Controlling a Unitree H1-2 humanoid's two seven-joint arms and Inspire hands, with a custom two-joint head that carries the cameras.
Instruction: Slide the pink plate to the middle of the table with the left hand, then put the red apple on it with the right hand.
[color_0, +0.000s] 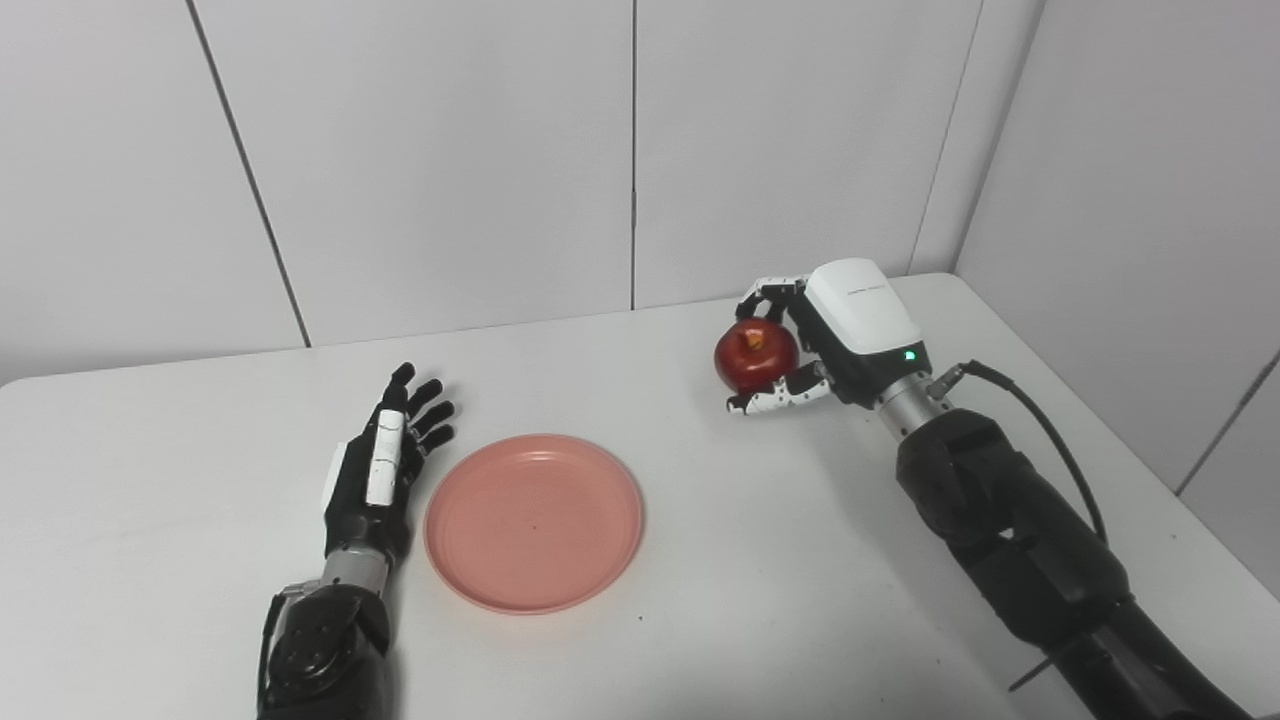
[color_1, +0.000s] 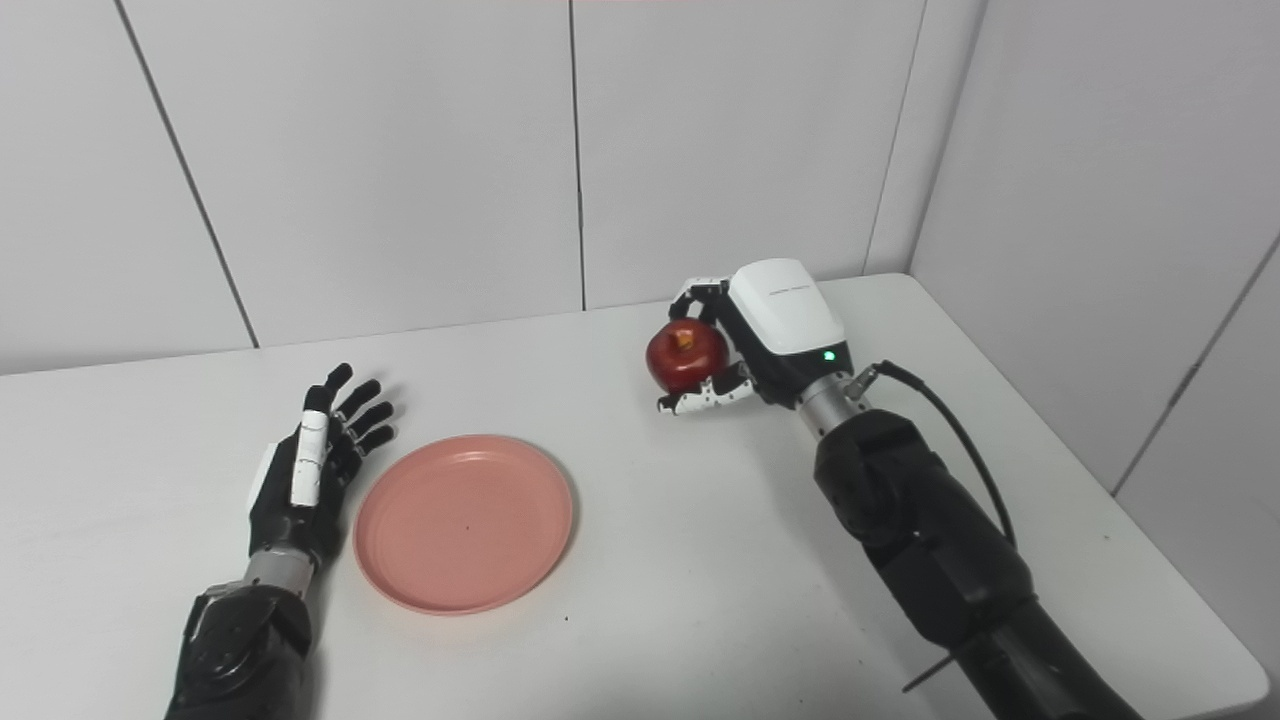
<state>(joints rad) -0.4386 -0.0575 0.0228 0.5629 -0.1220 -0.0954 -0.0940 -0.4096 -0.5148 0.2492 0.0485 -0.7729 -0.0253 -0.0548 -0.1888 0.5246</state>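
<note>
The right hand, fingers clasped around the red apple, sits well right of and beyond the pink plate, beside which the left hand rests, fingers spread.

Both head cameras look down and forward over the bench from its near edge, at moderate range, facing the far wall. Right eye sits slightly rightward. Shared: near all the bench top, far edge, far right corner.

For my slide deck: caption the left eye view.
Right robot hand grips the red apple while the open left robot hand rests beside the empty pink plate.
</note>
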